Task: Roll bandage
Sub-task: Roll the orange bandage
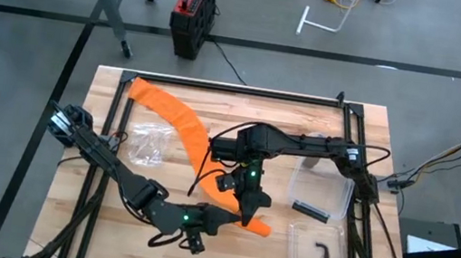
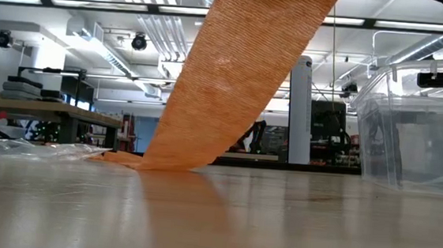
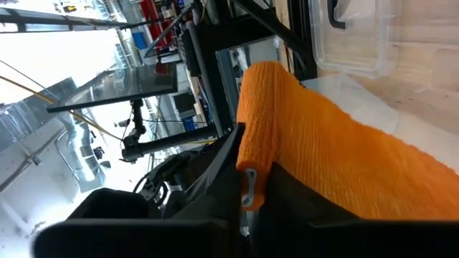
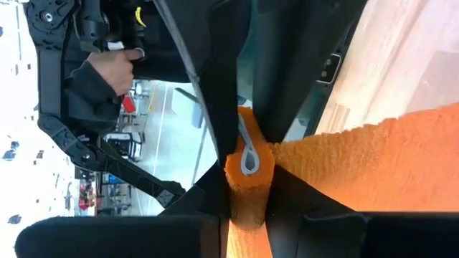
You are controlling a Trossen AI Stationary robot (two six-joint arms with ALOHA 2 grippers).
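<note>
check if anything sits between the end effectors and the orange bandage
Nothing visible does. The right end effector is already shut on the rolled end of the long orange woven bandage, and the left end effector grips that same end. The crumpled clear plastic wrapper and the clear plastic bin lie off to the sides.

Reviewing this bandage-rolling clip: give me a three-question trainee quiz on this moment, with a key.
1. True or false: the orange bandage lies flat along its whole length.
2. Which is the clear plastic bag nearer: A) the left arm, B) the clear bin?
3. What is the right gripper clamped on?

Key: 1 false, it rises off the table toward the grippers. 2 A. 3 the bandage's rolled end, which the left gripper also pinches.
</note>
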